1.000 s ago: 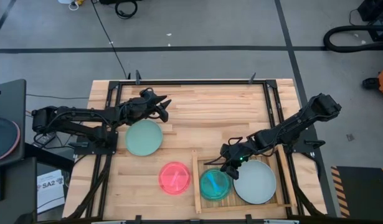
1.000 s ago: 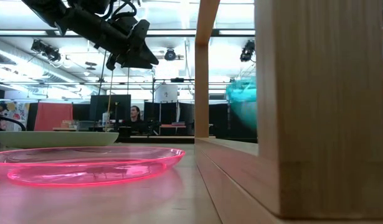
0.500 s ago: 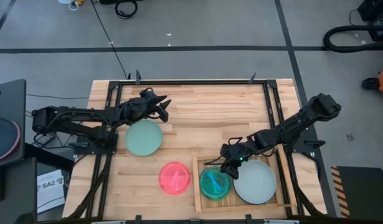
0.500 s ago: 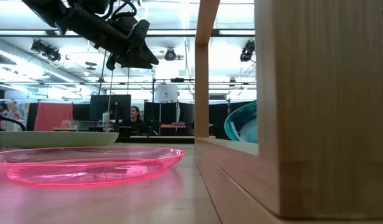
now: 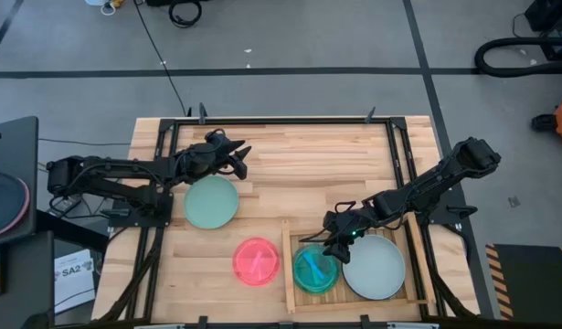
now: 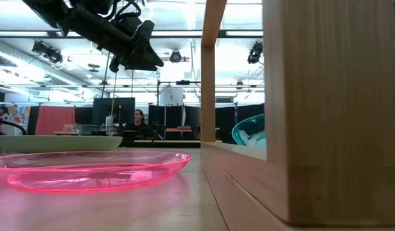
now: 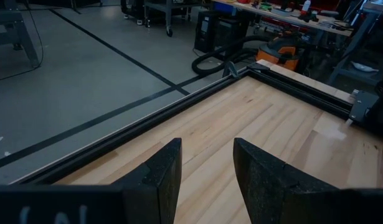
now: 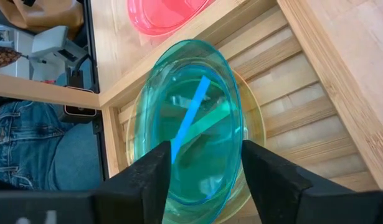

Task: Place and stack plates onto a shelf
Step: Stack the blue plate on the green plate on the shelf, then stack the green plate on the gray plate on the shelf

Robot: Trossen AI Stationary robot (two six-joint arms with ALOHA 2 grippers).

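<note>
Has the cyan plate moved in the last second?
Yes. The cyan plate has dropped lower against the shelf post in the low view, settling toward the slats.

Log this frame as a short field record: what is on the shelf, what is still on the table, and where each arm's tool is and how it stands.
shelf: holds cyan plate on a yellow-green plate, beside pale mint plate
table: pink plate and second pale mint plate, apart from each other
right tool: open, above the far edge of the cyan plate
left tool: open, empty, over bare table beyond the second mint plate
background: a person in the low view
</note>
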